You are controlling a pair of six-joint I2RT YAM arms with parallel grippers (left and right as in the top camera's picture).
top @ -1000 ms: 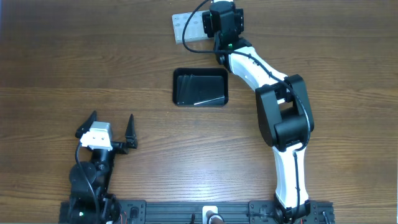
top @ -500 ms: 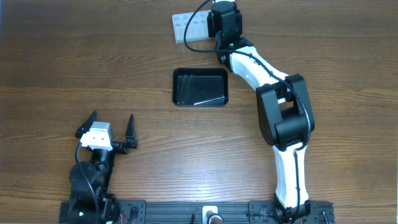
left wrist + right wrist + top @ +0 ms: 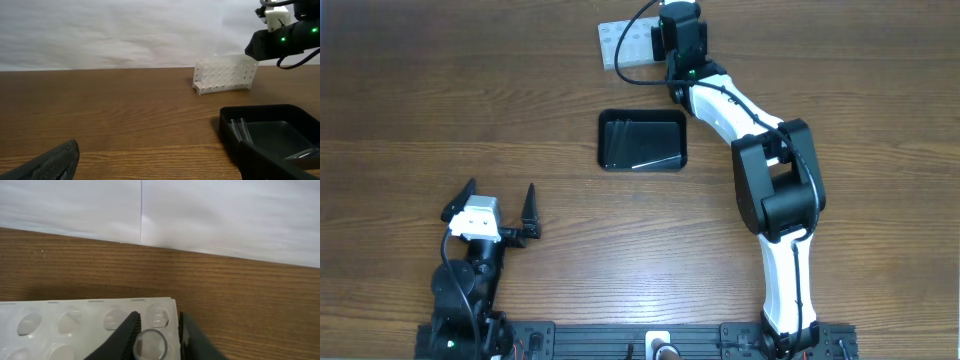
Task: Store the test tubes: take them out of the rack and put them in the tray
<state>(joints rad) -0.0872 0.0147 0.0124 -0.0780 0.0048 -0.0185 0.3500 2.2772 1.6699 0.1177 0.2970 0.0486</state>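
A white test tube rack (image 3: 623,45) stands at the table's far edge, near the centre. My right gripper (image 3: 159,316) hangs over the rack's end, closing on a clear test tube (image 3: 150,344) whose open mouth shows between the fingers. The holes beside it (image 3: 112,320) look empty. The black tray (image 3: 603,140) lies nearer, in front of the rack, with a few clear tubes (image 3: 655,160) lying in it. My left gripper (image 3: 500,186) sits open near the front left, well apart from the tray and holding nothing. The left wrist view shows the rack (image 3: 225,74) and tray (image 3: 300,117) from the side.
Bare wood table surrounds the tray and rack. A white wall (image 3: 200,215) rises just behind the rack. The right arm (image 3: 775,170) stretches from the front right up to the rack, passing right of the tray.
The right gripper has stayed in place in the top view. The left arm has stayed still.
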